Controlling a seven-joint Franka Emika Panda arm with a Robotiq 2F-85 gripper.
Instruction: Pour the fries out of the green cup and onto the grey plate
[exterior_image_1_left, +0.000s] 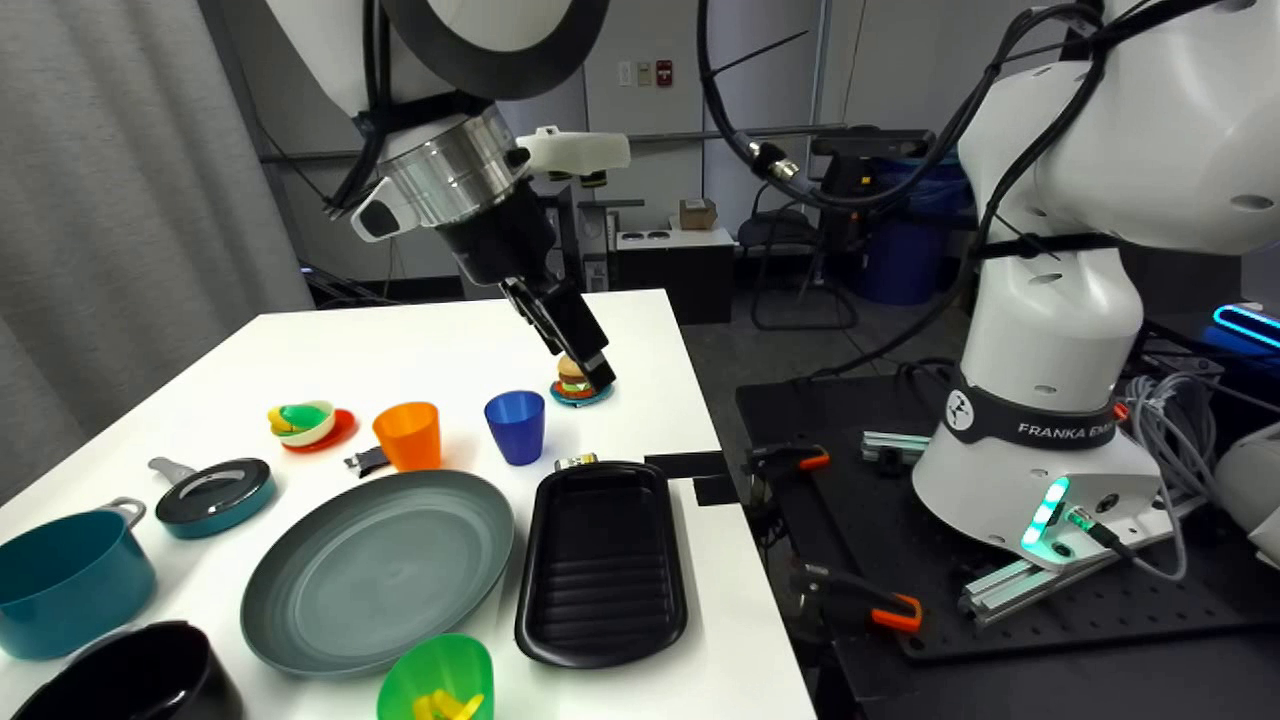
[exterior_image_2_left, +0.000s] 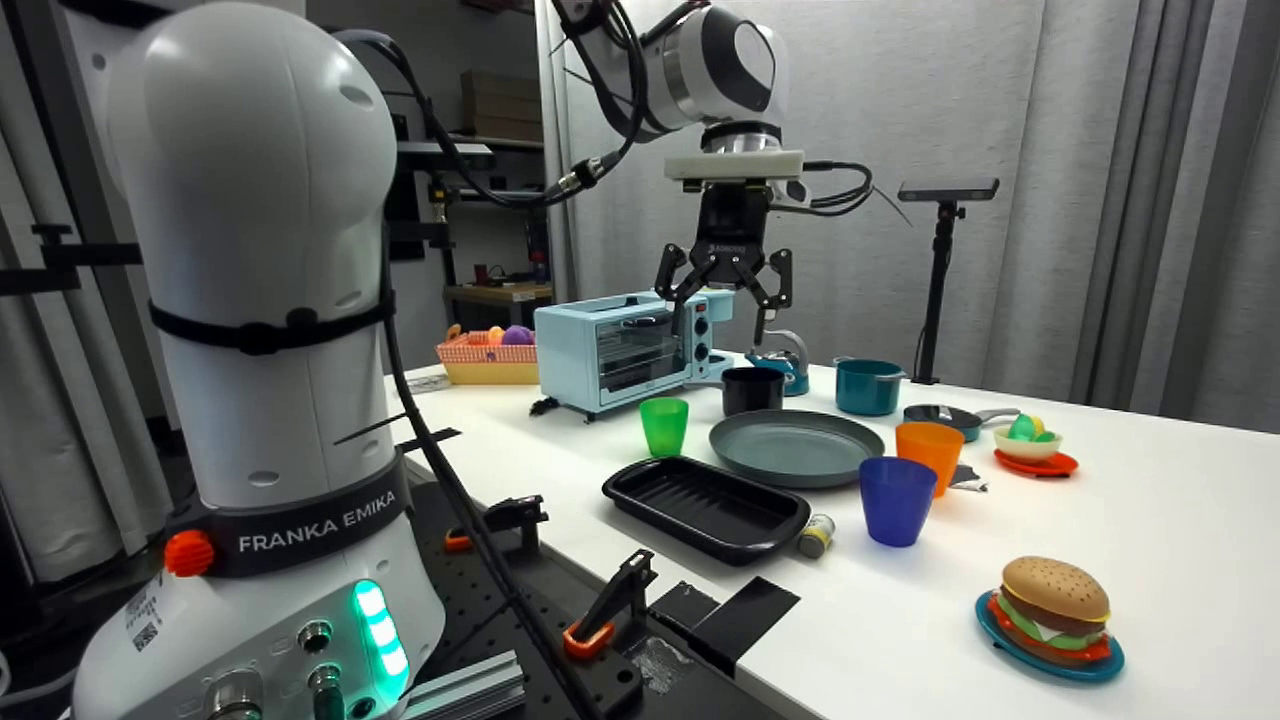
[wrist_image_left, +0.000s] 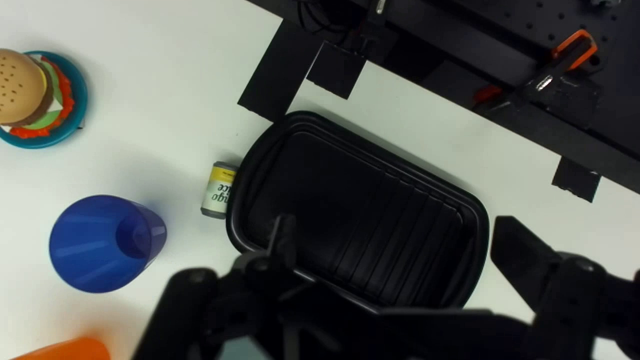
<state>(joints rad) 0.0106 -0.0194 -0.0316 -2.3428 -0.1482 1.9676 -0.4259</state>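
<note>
On the white table (exterior_image_2_left: 1180, 535), left to right in an exterior view, I first meet the green cup (exterior_image_2_left: 665, 428) — upright, the yellow fries (exterior_image_1_left: 447, 704) inside it. Next comes the black tray (exterior_image_2_left: 705, 508), near the edge facing the robot base (exterior_image_2_left: 275, 620). My gripper (exterior_image_2_left: 718, 340) hangs in the air, jaws spread wide; the wrist view shows the tray well below them. The grey plate (exterior_image_2_left: 797, 447) lies just beside the green cup, farther from that edge than the tray — then the blue cup (exterior_image_2_left: 897, 502), the orange cup (exterior_image_2_left: 930, 450) and the toy burger (exterior_image_2_left: 1053, 605).

Fries (exterior_image_1_left: 447, 706) lie in a cup (exterior_image_1_left: 436, 668) near the plate (exterior_image_1_left: 378, 570).
</note>
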